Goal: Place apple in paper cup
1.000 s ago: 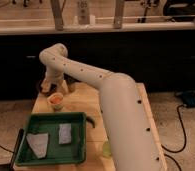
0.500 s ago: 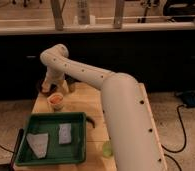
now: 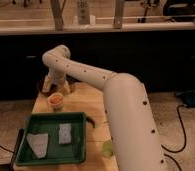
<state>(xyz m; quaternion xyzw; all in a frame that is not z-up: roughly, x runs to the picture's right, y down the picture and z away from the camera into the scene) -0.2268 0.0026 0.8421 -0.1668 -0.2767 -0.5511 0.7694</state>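
The paper cup (image 3: pixel 56 103) is small and cream-coloured and stands on the wooden table near its far left. The red-orange apple (image 3: pixel 55 98) sits in the cup's mouth. My gripper (image 3: pixel 54 88) is just behind and above the cup, at the end of the white arm (image 3: pixel 91 75) that reaches in from the lower right. The wrist hides the table right behind the cup.
A green tray (image 3: pixel 80 150) holding two pale sponge-like pieces lies in front of the cup. A pale yellow-green round thing (image 3: pixel 107 148) sits right of the tray. A dark bowl-like thing (image 3: pixel 42 86) is at the far left. The table's left edge is close to the cup.
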